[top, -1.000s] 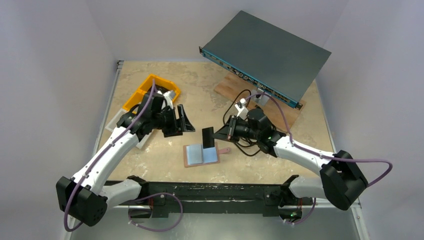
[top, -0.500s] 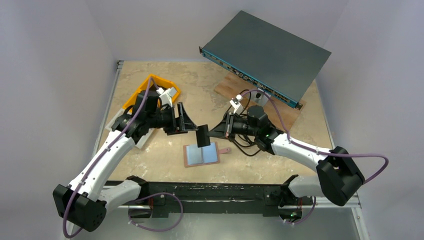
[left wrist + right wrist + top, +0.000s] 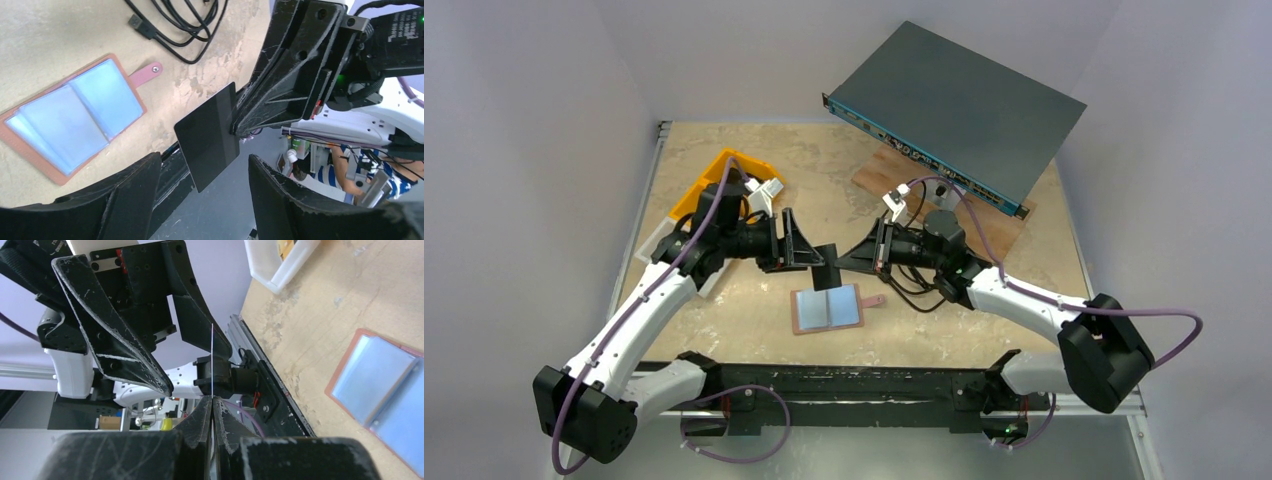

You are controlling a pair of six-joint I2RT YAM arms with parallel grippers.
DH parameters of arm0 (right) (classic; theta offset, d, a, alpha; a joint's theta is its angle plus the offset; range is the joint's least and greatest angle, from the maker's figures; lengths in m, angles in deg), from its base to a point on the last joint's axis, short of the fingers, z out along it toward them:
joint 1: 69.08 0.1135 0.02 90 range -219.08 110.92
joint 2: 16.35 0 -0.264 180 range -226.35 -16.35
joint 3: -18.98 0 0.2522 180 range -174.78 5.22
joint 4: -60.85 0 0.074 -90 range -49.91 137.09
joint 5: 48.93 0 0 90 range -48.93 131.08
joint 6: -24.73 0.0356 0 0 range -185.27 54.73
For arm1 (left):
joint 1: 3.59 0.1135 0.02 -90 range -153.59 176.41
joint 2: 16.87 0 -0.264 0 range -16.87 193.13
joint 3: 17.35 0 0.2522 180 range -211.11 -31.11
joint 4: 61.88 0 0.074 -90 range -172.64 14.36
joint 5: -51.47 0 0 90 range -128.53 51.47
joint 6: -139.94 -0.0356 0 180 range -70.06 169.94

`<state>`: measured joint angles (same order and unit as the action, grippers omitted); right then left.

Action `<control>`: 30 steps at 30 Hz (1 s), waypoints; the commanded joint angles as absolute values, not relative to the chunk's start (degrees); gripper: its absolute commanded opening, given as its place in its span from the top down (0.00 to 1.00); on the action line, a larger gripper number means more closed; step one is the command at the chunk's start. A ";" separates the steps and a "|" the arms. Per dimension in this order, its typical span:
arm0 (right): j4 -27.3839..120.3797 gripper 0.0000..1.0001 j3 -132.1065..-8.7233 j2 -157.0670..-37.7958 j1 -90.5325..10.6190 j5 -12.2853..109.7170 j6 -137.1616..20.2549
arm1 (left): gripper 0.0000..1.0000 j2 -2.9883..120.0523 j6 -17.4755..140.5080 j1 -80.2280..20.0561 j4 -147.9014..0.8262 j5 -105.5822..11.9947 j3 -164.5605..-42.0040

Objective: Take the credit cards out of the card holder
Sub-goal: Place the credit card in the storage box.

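Observation:
The card holder (image 3: pixel 827 309) lies open and flat on the table, tan leather with pale blue plastic sleeves inside. My right gripper (image 3: pixel 844 262) is shut on the edge of a dark credit card (image 3: pixel 826 266) and holds it upright in the air above the holder. In the right wrist view this card is a thin edge-on line (image 3: pixel 212 360) rising from the closed right gripper (image 3: pixel 212 400). My left gripper (image 3: pixel 205 172) stands open; its fingers (image 3: pixel 132 192) flank the free end of the dark card (image 3: pixel 210 135) without touching it.
A yellow bin (image 3: pixel 724 175) and a white tray sit at the back left behind the left arm. A dark server box (image 3: pixel 959 105) rests tilted on a wooden board (image 3: pixel 889 175) at the back right. Black cable (image 3: pixel 914 285) loops beside the holder.
The right gripper carried the dark card up and to the left. The left gripper moved right to meet it, and its open fingers now straddle the card's end.

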<state>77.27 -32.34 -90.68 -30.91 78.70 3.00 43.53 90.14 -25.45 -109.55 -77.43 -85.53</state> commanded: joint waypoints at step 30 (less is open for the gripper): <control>53.01 0.05 -40.80 -82.01 -31.19 63.95 -10.29 | 1.00 43.84 100.17 -24.17 -106.55 -65.79 -86.66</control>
<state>62.73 -37.02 -87.27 -31.11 72.73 -3.14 44.01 98.86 -25.15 -102.84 -76.14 -82.23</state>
